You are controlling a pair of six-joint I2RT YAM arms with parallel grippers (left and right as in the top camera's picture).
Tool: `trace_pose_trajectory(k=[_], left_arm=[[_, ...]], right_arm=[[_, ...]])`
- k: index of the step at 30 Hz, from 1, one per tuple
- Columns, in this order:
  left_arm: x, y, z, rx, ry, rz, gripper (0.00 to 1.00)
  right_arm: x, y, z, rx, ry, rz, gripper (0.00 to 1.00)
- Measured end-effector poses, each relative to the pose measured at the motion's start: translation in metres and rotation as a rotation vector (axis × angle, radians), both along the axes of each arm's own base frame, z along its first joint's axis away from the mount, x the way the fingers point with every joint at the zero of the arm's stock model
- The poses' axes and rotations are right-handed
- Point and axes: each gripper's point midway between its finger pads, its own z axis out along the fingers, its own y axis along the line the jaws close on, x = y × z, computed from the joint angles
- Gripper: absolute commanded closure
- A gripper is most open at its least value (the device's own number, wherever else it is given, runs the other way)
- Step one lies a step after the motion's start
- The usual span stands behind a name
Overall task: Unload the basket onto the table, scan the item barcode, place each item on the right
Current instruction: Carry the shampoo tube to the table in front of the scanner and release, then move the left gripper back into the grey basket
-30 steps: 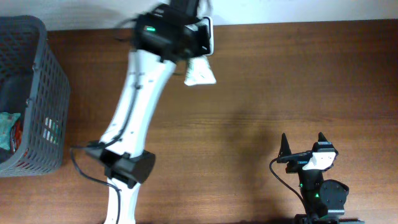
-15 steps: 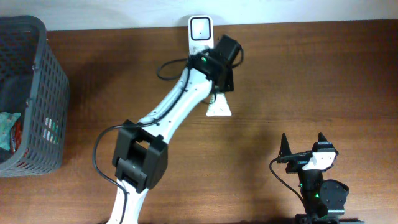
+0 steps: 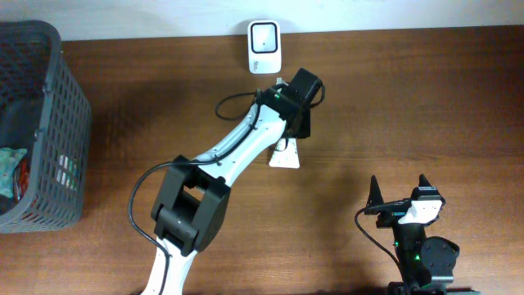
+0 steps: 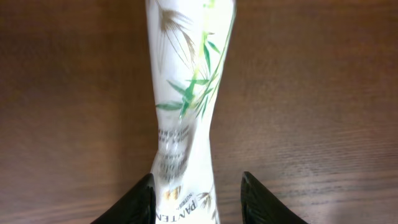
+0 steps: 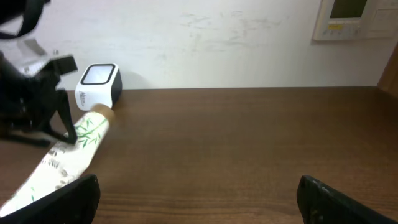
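Observation:
The item is a white Pantene tube (image 3: 286, 156) printed with green leaves, lying on the wooden table a little in front of the white barcode scanner (image 3: 264, 47). My left gripper (image 3: 291, 135) hangs over its cap end. In the left wrist view the tube (image 4: 186, 93) runs away between the fingers of my left gripper (image 4: 198, 186). The jaws stand open, with a gap on the right side. My right gripper (image 3: 399, 187) rests open and empty at the near right. Its wrist view shows the tube (image 5: 68, 152) and the scanner (image 5: 98, 86) at the far left.
A grey mesh basket (image 3: 57, 90) holding several packets stands at the table's left edge. The left arm (image 3: 221, 160) stretches diagonally across the middle. A white wall runs behind the table's far edge.
The left arm swung the tube away from the scanner and down onto the table. Its jaws, shut on the tube before, have opened. The right arm has not moved.

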Motion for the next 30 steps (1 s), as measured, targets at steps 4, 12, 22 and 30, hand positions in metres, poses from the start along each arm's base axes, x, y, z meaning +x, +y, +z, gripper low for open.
trace_pose_trajectory(k=[4, 12, 22, 30], left_arm=[[0.026, 0.012, 0.052, -0.021, -0.074, -0.013, 0.53], [0.071, 0.137, 0.278, -0.151, -0.492, 0.156, 0.34], [0.02, 0.415, 0.381, 0.042, -0.737, 0.689, 0.02], [-0.039, 0.549, 0.374, 0.26, -0.684, 0.897, 0.01]], right_arm=[[0.0, 0.0, 0.0, 0.001, 0.0, 0.0, 0.01], [0.0, 0.0, 0.0, 0.0, 0.0, 0.0, 0.01], [0.0, 0.0, 0.0, 0.0, 0.0, 0.0, 0.01], [0.0, 0.0, 0.0, 0.0, 0.0, 0.0, 0.01]])
